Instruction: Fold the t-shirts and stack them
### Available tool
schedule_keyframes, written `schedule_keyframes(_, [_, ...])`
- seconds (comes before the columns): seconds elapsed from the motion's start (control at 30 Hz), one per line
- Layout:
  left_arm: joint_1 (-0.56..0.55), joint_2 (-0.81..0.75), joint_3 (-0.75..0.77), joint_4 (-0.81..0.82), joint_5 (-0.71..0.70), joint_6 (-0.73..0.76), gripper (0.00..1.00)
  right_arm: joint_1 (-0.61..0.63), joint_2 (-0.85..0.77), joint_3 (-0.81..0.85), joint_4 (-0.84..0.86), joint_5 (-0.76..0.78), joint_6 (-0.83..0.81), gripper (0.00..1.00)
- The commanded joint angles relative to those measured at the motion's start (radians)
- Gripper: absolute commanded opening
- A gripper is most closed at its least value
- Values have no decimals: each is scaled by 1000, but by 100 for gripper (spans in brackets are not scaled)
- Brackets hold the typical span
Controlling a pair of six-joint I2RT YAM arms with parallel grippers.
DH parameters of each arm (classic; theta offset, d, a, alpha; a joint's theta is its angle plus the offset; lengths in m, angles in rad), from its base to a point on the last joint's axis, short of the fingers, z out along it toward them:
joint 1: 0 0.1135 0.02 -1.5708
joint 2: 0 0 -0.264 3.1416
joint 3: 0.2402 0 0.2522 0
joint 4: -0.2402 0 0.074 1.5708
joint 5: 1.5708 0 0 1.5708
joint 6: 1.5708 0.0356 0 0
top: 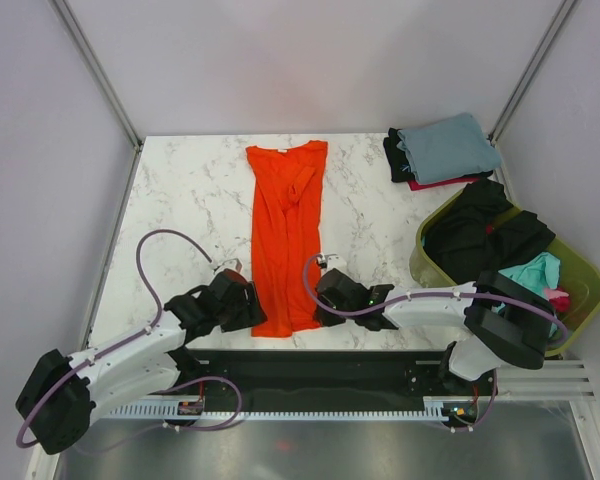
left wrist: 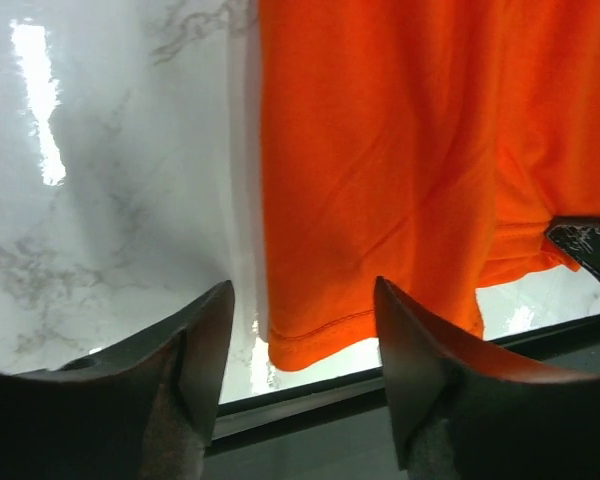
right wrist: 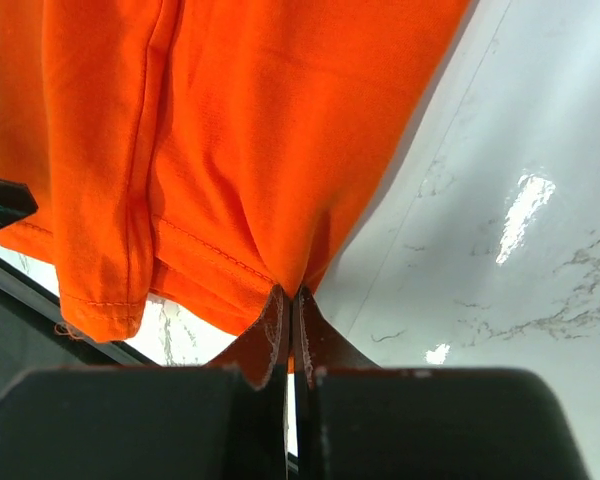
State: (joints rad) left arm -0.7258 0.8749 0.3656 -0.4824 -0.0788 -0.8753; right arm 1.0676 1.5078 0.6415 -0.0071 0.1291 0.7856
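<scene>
1. At the 6 o'clock edge of the table point(top: 180, 200), the left fingers point(top: 238, 302) stand spread apart. The near-left hem corner of the orange t-shirt point(top: 285, 235) lies between them. I cannot tell whether they touch the cloth.
2. Just toward 3 o'clock from them, the right fingers point(right wrist: 288, 318) are pressed together on the same hem at its near-right corner, and the cloth rises to a small peak at their tips.
3. From that hem the orange t-shirt runs toward 12 o'clock as a long narrow strip lying flat, sleeves folded inward.
4. At 3 o'clock, an olive-green basket point(top: 588, 280) holds a loose black garment point(top: 485, 235), a teal garment point(top: 535, 270) and a pink garment point(top: 558, 298).
5. At 1 o'clock lies a folded stack: a grey-blue t-shirt point(top: 448, 147) on top, with a black t-shirt point(top: 393, 155) and a red t-shirt point(top: 430, 184) showing at its edges.
</scene>
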Motion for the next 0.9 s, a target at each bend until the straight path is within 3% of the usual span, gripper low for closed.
schedule_keyframes(0.0, [-26, 62, 6, 71, 3, -44, 62, -18, -4, -34, -42, 46, -19, 0])
schedule_keyframes(0.13, [-46, 107, 6, 119, 33, -40, 22, -37, -41, -66, -44, 41, -16, 0])
schedule_keyframes(0.17, [-47, 108, 7, 122, 36, -28, 7, -40, -50, -74, -45, 41, -16, 0])
schedule_keyframes(0.2, [-47, 101, 15, 110, 34, -21, 2, -47, -75, -88, -50, 43, -14, 0])
schedule_keyframes(0.43, [-49, -7, 62, -11, 25, -44, 2, -8, -205, -79, -172, 90, 3, 0])
schedule_keyframes(0.67, [-69, -27, 81, -31, 40, -67, 2, 37, -256, -85, -188, 75, 73, 0])
schedule_keyframes(0.87, [-67, -5, 226, -126, 19, -18, 2, 40, -310, 29, -322, 174, 67, 0])
